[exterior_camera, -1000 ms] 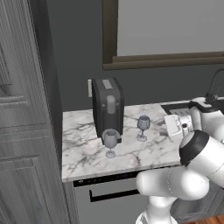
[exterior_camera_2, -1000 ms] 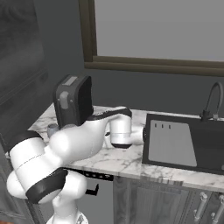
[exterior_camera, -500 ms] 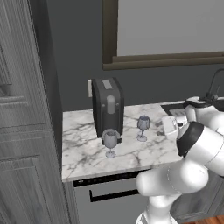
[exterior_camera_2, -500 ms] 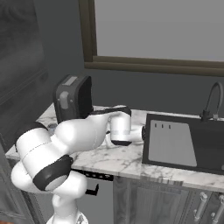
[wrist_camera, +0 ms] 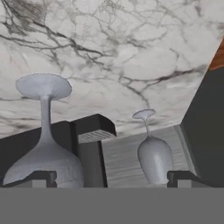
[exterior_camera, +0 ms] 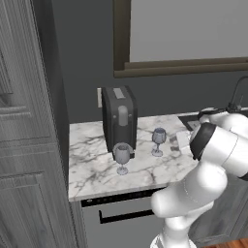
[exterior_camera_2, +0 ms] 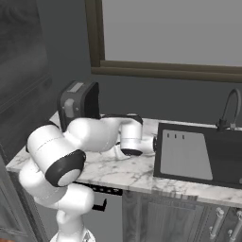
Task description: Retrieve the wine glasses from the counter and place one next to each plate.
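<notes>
**Open gripper facing two wine glasses on the marble counter**

In the left base view we see the counter in the middle of the frame, its white-grey marble top over a grey front with a black bar handle. Two wine glasses stand upright on it, well apart: the near glass just left of centre, close to the front edge, and the far glass to its right, further back. A dark coffee machine stands behind the near glass.

In the hand view the picture is rolled upside down: the far glass fills the lower left, foot uppermost, and the near glass sits lower right of centre. Our gripper has its fingertips spread wide apart at the bottom edge, clamped on nothing.

In the right base view a dark sink lies at the right.
</notes>
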You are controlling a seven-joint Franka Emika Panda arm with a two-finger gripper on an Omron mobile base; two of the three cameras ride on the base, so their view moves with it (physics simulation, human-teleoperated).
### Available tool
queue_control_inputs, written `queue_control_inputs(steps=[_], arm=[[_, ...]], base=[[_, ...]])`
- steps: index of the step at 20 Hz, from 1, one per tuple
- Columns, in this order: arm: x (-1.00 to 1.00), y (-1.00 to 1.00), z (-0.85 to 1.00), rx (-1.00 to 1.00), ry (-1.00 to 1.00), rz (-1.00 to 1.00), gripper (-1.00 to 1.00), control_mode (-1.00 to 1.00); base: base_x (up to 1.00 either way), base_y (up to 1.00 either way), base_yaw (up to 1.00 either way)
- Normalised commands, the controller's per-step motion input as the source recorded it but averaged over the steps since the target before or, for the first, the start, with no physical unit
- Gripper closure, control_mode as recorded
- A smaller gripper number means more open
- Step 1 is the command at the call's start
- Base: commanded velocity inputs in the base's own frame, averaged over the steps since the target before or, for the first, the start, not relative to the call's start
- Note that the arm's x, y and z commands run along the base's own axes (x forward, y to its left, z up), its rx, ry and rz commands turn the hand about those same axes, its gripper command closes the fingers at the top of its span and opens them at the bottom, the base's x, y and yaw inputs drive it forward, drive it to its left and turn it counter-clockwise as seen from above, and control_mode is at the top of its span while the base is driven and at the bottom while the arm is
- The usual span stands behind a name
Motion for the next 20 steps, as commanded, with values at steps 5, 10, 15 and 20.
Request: queue_control_inputs(steps=[5, 10, 15, 20], arm=[[0.02, 0.0, -0.22, 0.0, 0.0, 0.0, -1.0, -1.0], [0.16, 0.0, -0.17, 0.0, 0.0, 0.0, -1.0, -1.0], [0.21, 0.0, -0.1, 0.0, 0.01, 0.0, -1.0, -1.0], [0.36, 0.01, -0.1, 0.0, 0.04, 0.0, -1.0, -1.0]], base=[[0.0, 0.0, 0.0], [0.0, 0.0, 0.0], [0.0, 0.0, 0.0], [0.0, 0.0, 0.0]])
